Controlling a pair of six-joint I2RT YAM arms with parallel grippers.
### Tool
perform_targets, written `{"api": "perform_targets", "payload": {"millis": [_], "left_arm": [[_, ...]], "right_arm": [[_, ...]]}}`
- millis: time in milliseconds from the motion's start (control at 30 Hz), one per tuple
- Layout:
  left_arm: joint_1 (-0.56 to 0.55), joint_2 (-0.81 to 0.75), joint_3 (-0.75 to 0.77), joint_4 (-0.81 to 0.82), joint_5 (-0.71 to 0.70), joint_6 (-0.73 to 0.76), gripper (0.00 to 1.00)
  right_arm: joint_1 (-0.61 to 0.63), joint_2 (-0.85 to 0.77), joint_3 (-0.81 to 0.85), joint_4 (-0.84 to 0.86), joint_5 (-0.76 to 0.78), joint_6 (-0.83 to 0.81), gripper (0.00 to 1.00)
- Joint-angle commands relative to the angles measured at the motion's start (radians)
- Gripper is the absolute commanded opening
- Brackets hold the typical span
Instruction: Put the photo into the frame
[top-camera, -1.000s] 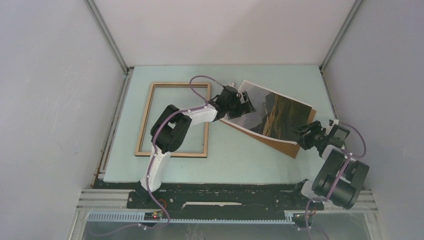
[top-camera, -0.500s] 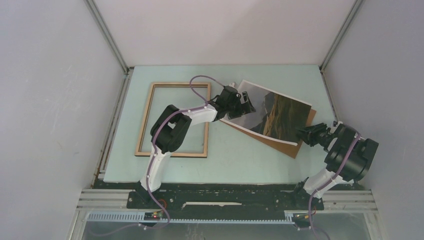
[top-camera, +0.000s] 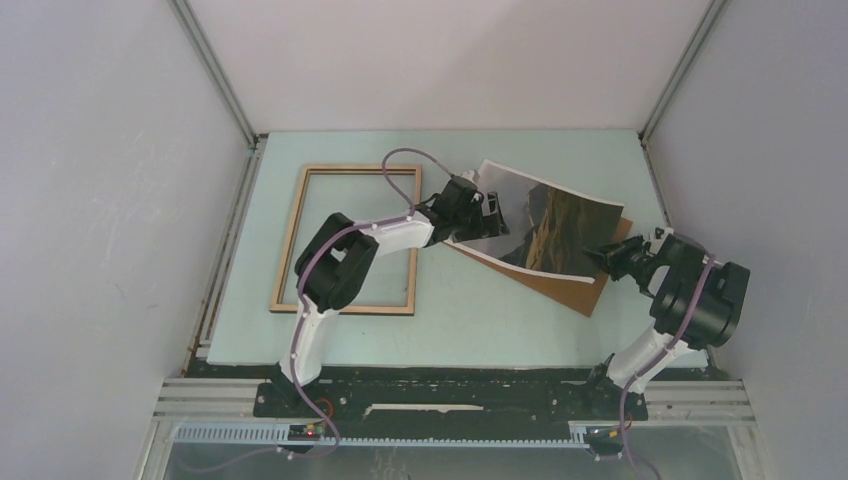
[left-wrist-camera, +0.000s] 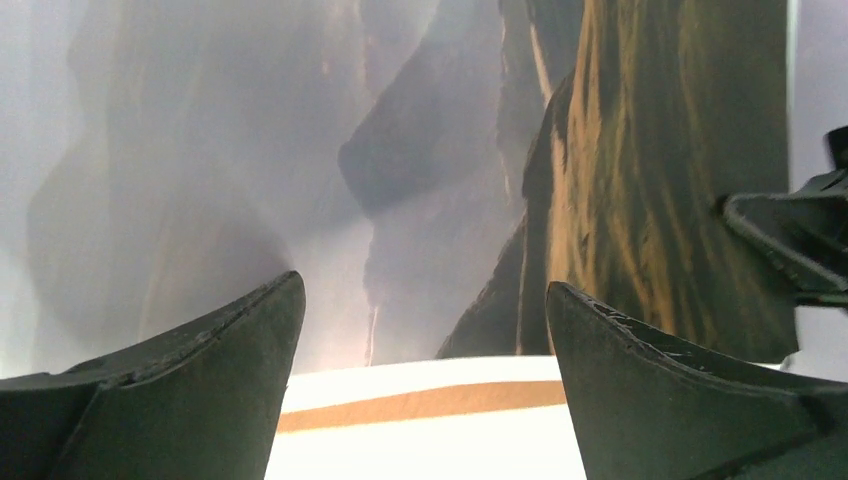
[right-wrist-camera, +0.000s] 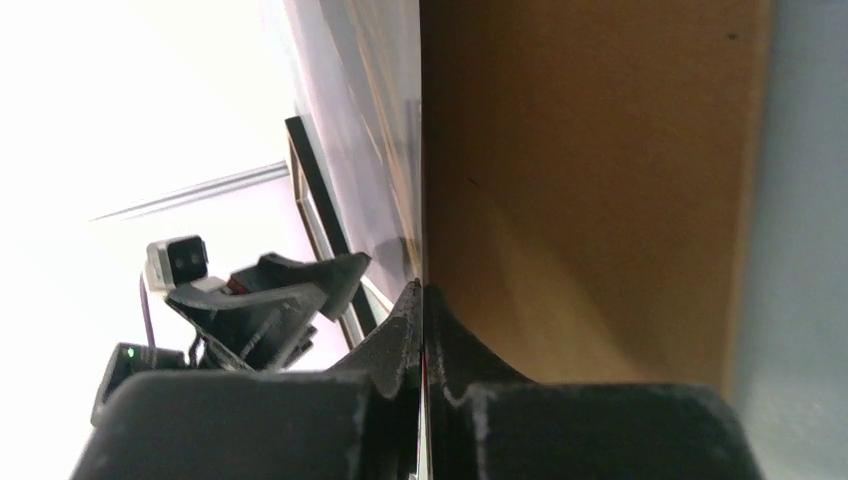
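The photo (top-camera: 545, 222), a dark mountain print with a white border, lies tilted at the back right on top of a brown backing board (top-camera: 578, 288). My right gripper (top-camera: 612, 262) is shut on the photo's right edge; in the right wrist view its fingers (right-wrist-camera: 400, 330) pinch the thin sheet (right-wrist-camera: 375, 130) just above the board (right-wrist-camera: 600, 180). My left gripper (top-camera: 482, 213) hangs open over the photo's left end, fingers (left-wrist-camera: 230, 340) spread above the print (left-wrist-camera: 400, 150) and touching nothing. The light wood frame (top-camera: 345, 170) lies flat at the left.
The pale green table (top-camera: 480, 325) is boxed in by grey walls on three sides. The backing board's edge shows as a brown strip (left-wrist-camera: 420, 405) under the photo. My left arm's link crosses the frame's right side (top-camera: 395, 232).
My right gripper has swung in at the photo's right edge and shut on it. The left gripper stays open and has shifted slightly.
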Motion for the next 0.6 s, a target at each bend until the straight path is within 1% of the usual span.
{"api": "perform_targets", "payload": {"millis": [0,133,233,300,367,500,567], "left_arm": [[-0.01,-0.218,-0.037,-0.123,-0.111,0.128,1.0],[0.002,-0.476,-0.091,-0.243,-0.242,0.198,1.0],[0.048,-0.669,-0.164,-0.299,-0.244,0.189,1.0],[0.088,-0.791,-0.215,-0.342,-0.23,0.175,1.0],[0.119,-0.919,-0.269,-0.394,-0.248,0.173,1.0],[0.142,-1.189,-0.346,-0.516,-0.339,0.189,1.0],[0.144,-1.313,-0.369,-0.578,-0.403,0.178,1.0]], "right_arm": [[0.052,-0.053,0.069,-0.019,0.037,-0.028,0.0],[0.146,-0.191,0.172,-0.243,0.118,-0.135,0.0],[0.233,-0.318,0.293,-0.448,0.225,-0.237,0.0],[0.293,-0.386,0.38,-0.54,0.296,-0.281,0.0],[0.365,-0.441,0.474,-0.609,0.354,-0.327,0.0],[0.564,-0.442,0.716,-0.75,0.496,-0.47,0.0],[0.714,-0.405,0.849,-0.81,0.59,-0.575,0.0]]}}
